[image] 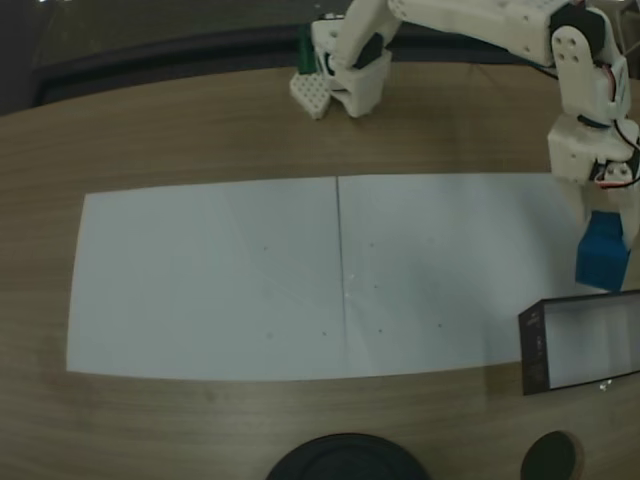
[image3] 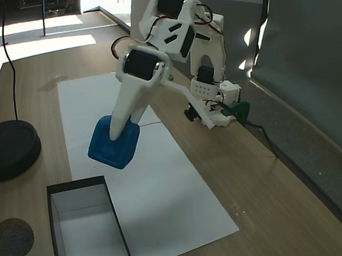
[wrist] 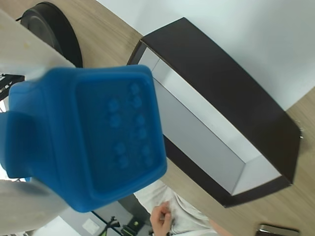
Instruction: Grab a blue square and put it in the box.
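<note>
**Cube held in the air near the box**

Counts: one cube, one box, one arm, two sheets of paper butted edge to edge, one black disc, one small dark round mat.

Fixed view from above: The cube [image: 603, 252] hangs at the right edge, clamped by the gripper [image: 604, 232], whose white fingers come down onto its top. It sits above the right sheet of paper [image: 440, 270], just up-picture of the box [image: 532, 345]; no part of it overlaps the box opening. The box lies across the paper's lower right corner, partly cut by the frame. The disc [image: 345, 458] and the mat [image: 553, 458] lie along the bottom edge on the table [image: 200, 130].

Wrist view: The cube [wrist: 93, 140] fills the left half, blurred. The face turned to the camera carries small raised dots; a stud juts out on its left side. The box [wrist: 231, 98] runs diagonally from upper left to lower right, pale floor showing between black walls. A person's hand [wrist: 161, 219] shows at the bottom.

Fixed view from the side: The cube [image3: 114, 141] is off the paper [image3: 173, 191], tilted, one lower corner pointing down. It looks about as wide as tall, so no long axis can be told. One white finger [image3: 129, 111] presses its near face. The box [image3: 79, 187] lies down-picture of it, apart. The disc [image3: 12, 148] is at the left.
</note>
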{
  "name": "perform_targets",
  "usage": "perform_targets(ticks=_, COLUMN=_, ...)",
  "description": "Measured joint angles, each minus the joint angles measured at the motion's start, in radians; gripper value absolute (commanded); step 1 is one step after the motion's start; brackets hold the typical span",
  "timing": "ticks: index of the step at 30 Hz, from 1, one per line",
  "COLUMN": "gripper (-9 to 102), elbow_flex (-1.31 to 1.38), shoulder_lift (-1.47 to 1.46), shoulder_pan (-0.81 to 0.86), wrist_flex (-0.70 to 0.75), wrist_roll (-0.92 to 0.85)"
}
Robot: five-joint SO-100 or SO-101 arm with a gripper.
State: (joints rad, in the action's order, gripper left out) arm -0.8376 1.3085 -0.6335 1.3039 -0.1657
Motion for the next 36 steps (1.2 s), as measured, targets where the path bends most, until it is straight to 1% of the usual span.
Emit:
perform_targets(ticks=5, gripper=6, elbow_flex=0.084, shoulder_lift=-0.101, shoulder_pan=0.051, wrist_flex=-0.060, wrist_roll=0.091)
perform_targets(ticks=11, gripper=6, elbow_flex=0.313, shoulder_lift=-0.262, shoulder_pan=0.061, wrist_flex=-0.061, wrist_roll=0.178)
perform_targets(ticks=15, gripper=6, elbow_flex=0.417, shoulder_lift=-0.364, shoulder_pan=0.061, wrist_flex=-0.061, wrist_roll=0.230)
perform_targets(ticks=19, gripper=6, elbow_flex=0.471, shoulder_lift=-0.430, shoulder_pan=0.052, wrist_flex=-0.061, wrist_roll=0.244)
perform_targets(ticks=25, gripper=6, elbow_flex=0.480, shoulder_lift=-0.465, shoulder_pan=-0.012, wrist_flex=-0.061, wrist_roll=0.247)
perform_targets(ticks=28, gripper=7, elbow_flex=0.480, shoulder_lift=-0.468, shoulder_pan=-0.014, wrist_flex=-0.061, wrist_roll=0.247)
perform_targets(ticks=30, gripper=12, elbow_flex=0.480, shoulder_lift=-0.468, shoulder_pan=-0.014, wrist_flex=-0.061, wrist_roll=0.247)
perform_targets(ticks=33, gripper=26, elbow_flex=0.480, shoulder_lift=-0.468, shoulder_pan=-0.015, wrist_flex=-0.055, wrist_roll=0.247)
perform_targets(ticks=34, gripper=29, elbow_flex=0.480, shoulder_lift=-0.468, shoulder_pan=-0.015, wrist_flex=-0.046, wrist_roll=0.247)
perform_targets(ticks=36, gripper=29, elbow_flex=0.480, shoulder_lift=-0.468, shoulder_pan=-0.014, wrist_flex=-0.026, wrist_roll=0.247)
